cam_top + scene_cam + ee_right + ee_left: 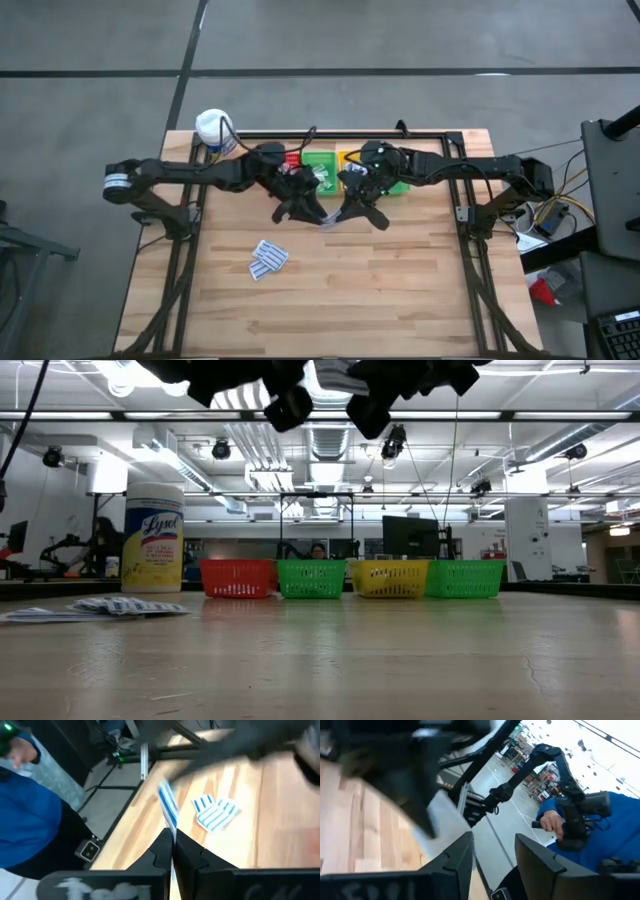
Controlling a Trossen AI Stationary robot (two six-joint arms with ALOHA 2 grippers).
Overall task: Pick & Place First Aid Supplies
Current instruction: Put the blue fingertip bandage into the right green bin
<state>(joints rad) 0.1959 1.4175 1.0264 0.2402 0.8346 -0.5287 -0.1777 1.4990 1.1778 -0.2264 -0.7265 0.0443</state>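
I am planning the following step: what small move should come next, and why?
Probably the right end effector should carry its packet toward the bins: it is shut on the packet, and the left end effector beside it stands open, holding nothing.

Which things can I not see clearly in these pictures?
- High view: the arms cover parts of the bins; what lies inside cannot be told.
- Low view: both grippers are cut off by the picture's upper edge.
- Right wrist view: the packet in the right gripper is blurred; its print is unreadable.
- High view: the print on the loose packets is too small.
- Left wrist view: a blurred dark arm hides much of the table.
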